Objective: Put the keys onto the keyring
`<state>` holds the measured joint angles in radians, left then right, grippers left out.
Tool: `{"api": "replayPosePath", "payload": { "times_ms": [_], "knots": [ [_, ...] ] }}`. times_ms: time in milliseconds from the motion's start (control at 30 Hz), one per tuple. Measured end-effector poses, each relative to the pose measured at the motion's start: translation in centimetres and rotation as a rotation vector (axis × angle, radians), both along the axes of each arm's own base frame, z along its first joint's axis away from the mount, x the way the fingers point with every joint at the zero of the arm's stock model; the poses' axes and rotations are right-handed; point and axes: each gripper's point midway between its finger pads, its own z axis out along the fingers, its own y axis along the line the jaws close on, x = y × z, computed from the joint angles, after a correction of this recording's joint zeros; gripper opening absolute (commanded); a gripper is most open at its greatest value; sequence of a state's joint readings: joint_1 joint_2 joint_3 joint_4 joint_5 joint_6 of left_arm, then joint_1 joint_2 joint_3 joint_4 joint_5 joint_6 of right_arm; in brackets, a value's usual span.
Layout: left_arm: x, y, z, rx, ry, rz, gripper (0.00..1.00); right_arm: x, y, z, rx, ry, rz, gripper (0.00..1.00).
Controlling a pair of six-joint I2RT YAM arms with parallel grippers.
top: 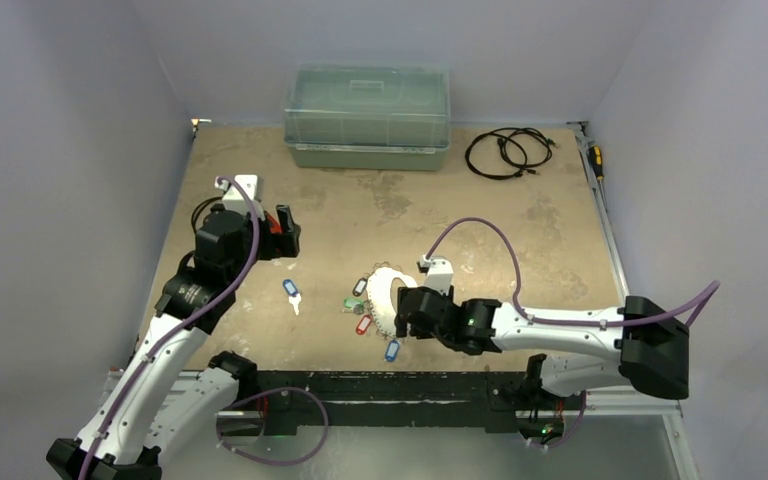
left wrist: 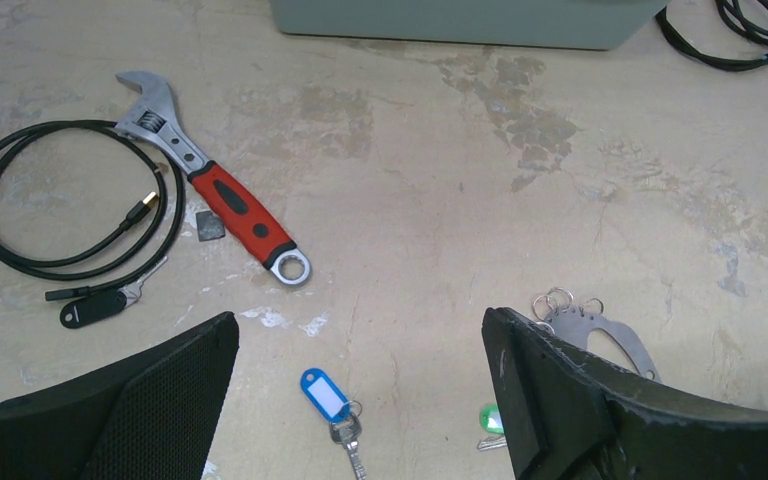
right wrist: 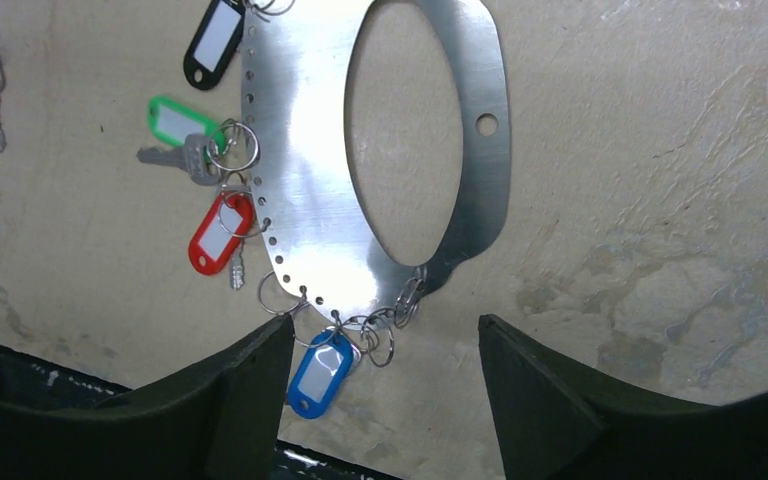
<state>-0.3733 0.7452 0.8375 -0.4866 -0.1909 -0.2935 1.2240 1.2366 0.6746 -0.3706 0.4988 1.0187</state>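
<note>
Right pincer spread wide, keyring just ahead, left pincer released.

I see a shiny silver keyring, a blue tag, red tag, green tag, black tag, and blotchy tan counter.

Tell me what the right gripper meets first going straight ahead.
Likely the near end of the flat silvery metal keyring, beside the blue plastic key tag, ahead of the open right gripper; depth unclear.
</note>
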Motion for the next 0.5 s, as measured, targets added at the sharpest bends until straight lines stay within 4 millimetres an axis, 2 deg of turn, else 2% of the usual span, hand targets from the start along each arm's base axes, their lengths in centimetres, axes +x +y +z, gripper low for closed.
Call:
{"api": "replayPosePath", "payload": {
  "times_ms": [100, 233, 433, 500],
  "knots": [
    [0.1, 0.0, -0.1, 0.002, 0.005, 0.000, 0.91, -0.3, 0.0, -1.1, -0.011, 0.021, -0.001, 0.57],
    [0.1, 0.0, -0.2, 0.003, 0.007, 0.000, 0.91, -0.4, 0.0, -2.0, -0.028, 0.038, -0.001, 0.52],
    [0.1, 0.0, -0.2, 0.003, 0.007, 0.000, 0.91, -0.4, 0.1, -3.2, -0.056, 0.049, -0.002, 0.39],
    [0.1, 0.0, -0.2, 0.003, 0.007, 0.000, 0.91, -0.4, 0.1, -3.4, -0.062, 0.050, -0.002, 0.38]
  ]
}}
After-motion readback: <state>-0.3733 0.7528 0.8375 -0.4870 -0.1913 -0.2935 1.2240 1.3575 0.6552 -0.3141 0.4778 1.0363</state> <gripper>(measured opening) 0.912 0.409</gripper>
